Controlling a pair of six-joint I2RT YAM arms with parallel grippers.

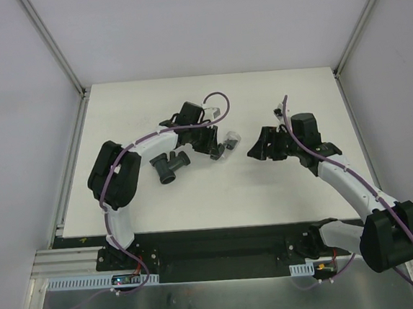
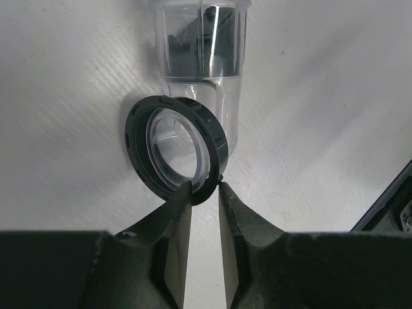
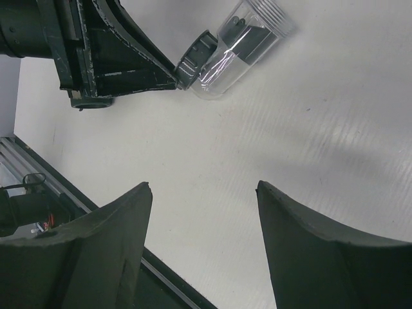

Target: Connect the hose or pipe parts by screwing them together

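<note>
Nothing is joined yet; the left gripper pinches the clear connector by its dark collar; the right gripper hangs spread and empty; the grey fitting lies apart.

The overhead view is brightly and evenly lit by diffuse white light from above. Only faint, soft-edged shadows are cast under the arms on the worktop, and the strip along the bottom edge is rendered darker. Detail is somewhat soft.

In the left wrist view, white glare streaks are caught on the clear connector, and the worktop around it is softly and unevenly shaded. The left claw is rendered almost black in the foreground, with little surface detail.

In the right wrist view, the right claw is underexposed and slightly soft near the lower edge. A broad, diffuse shadow band is laid across the bright worktop at the right.
</note>
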